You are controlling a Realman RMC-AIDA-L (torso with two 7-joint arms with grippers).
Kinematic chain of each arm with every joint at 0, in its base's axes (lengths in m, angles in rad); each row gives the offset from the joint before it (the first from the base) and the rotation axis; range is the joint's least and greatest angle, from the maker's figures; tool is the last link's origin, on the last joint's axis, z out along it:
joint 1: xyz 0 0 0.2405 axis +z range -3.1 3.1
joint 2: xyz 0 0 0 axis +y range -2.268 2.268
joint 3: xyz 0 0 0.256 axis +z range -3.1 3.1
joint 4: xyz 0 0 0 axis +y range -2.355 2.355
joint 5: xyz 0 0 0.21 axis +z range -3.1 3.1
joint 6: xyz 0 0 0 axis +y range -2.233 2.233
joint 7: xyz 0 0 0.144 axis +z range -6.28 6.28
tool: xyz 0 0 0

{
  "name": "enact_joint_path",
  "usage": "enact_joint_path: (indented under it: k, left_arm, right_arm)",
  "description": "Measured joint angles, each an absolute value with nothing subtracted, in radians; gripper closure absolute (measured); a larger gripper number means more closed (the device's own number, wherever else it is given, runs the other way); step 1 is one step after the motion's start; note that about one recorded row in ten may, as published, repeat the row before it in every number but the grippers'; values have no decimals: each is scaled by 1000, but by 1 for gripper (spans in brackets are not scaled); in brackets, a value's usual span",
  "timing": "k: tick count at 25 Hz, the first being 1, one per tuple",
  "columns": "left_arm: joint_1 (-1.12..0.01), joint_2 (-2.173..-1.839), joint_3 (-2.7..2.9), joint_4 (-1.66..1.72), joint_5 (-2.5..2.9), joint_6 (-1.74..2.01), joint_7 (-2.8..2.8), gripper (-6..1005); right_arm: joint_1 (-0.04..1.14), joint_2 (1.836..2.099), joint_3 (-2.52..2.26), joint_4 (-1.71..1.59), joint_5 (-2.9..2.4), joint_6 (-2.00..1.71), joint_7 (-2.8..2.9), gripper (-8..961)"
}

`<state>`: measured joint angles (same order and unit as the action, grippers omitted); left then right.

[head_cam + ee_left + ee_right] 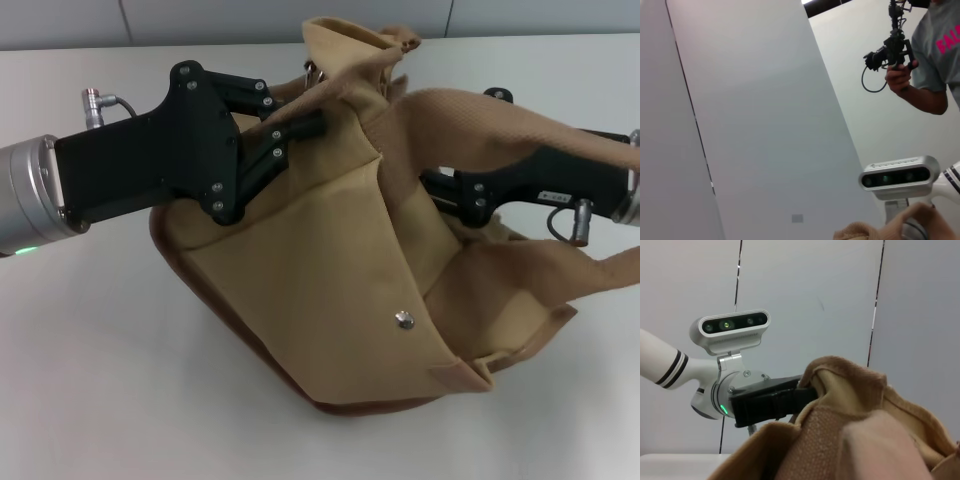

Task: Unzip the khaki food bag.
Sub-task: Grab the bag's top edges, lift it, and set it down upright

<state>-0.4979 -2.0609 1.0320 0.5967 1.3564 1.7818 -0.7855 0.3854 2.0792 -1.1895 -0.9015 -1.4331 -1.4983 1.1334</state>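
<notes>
Left pincer [318, 125], reaching in from the left of the frame, is clamped on the bag's [320, 290] top edge. Right pincer [432, 185] comes in from the right, tips buried under a handle [500, 135]; can't tell how it's set. The bag sits tilted and crumpled at centre frame on the white table [100, 350].

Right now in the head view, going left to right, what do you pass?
Left arm's silver wrist → left gripper → metal snap on the bag → right gripper → right arm's silver wrist.
</notes>
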Motion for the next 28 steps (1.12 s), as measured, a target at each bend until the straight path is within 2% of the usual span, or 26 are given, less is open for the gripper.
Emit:
enact_joint_path:
  k: [7, 13, 18, 23, 28]
  left_arm:
    - [-499, -2059, 1036, 604, 1361, 1785, -786, 939]
    - [-498, -2060, 1036, 604, 1361, 1796, -787, 939]
    - [-498, -2061, 1038, 605, 1362, 1807, -784, 939]
    - [-494, -2063, 1038, 605, 1362, 1816, -782, 939]
    - [-480, -2065, 1031, 606, 1362, 1824, -778, 939]
  right_arm:
    - [432, 2079, -1194, -891, -1494, -1495, 1198, 501]
    - [446, 2084, -1203, -888, -1508, -1490, 1202, 442]
    - [452, 2085, -1258, -892, -1502, -1421, 1219, 480]
    - [454, 2089, -1304, -897, -1491, -1361, 1219, 704]
    - [426, 2089, -1329, -920, -1440, -1350, 1184, 880]
